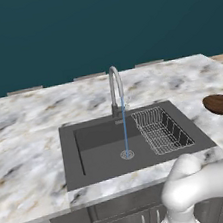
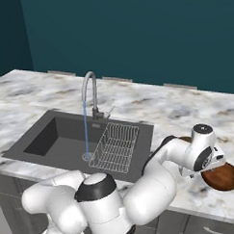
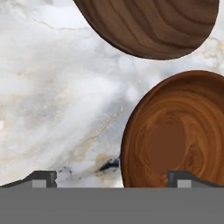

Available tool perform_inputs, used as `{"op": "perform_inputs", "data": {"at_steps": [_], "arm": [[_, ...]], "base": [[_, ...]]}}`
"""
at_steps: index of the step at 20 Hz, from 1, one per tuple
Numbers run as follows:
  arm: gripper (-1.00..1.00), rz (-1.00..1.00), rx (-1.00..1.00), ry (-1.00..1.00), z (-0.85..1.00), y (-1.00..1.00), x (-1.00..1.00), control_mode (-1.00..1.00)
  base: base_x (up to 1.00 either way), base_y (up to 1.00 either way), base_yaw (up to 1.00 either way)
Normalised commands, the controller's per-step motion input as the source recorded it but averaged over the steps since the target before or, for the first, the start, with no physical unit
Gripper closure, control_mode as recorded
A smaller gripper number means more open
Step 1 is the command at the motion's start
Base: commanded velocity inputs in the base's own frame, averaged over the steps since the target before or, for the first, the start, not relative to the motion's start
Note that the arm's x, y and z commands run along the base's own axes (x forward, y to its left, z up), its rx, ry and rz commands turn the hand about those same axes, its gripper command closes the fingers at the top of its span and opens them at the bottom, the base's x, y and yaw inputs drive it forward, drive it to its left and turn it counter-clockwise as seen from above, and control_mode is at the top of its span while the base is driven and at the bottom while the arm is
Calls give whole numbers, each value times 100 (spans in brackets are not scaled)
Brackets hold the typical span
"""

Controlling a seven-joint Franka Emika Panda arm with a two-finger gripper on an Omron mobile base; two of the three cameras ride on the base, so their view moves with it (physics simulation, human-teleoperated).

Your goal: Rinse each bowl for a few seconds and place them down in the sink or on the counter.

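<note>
Two reddish-brown wooden bowls lie on the marble counter (image 3: 52, 87) to the right of the sink (image 1: 99, 150). In the hand view one bowl (image 3: 175, 135) sits hollow side up at the lower right. The other bowl (image 3: 153, 26) lies beyond it at the top. My gripper (image 3: 113, 178) hangs open above the counter. Its right fingertip (image 3: 183, 178) is over the near bowl's rim, its left fingertip (image 3: 43, 177) over bare marble. Nothing is held. From the right base view the near bowl (image 2: 223, 177) shows just past my hand, the other bowl (image 2: 185, 139) mostly hidden behind the arm.
A thin stream of water runs from the curved silver faucet (image 1: 116, 90) down to the drain (image 1: 127, 154). A wire rack (image 1: 160, 129) fills the right part of the basin. The counter's front edge lies close below the bowls.
</note>
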Motion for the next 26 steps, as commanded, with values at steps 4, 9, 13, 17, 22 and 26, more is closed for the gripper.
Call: {"op": "perform_inputs", "data": {"at_steps": [4, 9, 13, 17, 22, 26], "arm": [[-100, 0, 0, 1, -9, -17, 11, -100], [-100, 0, 0, 4, -14, -13, 16, -100], [-100, 0, 0, 5, -19, -11, 17, -100], [-100, 0, 0, 5, -19, -11, 4, -100], [-100, 0, 0, 5, -24, -16, 0, -100], [100, 0, 0, 10, -22, -9, 8, -100]], "base": [[0, 0, 0], [0, 0, 0], [0, 0, 0], [0, 0, 0], [0, 0, 0], [0, 0, 0]]}}
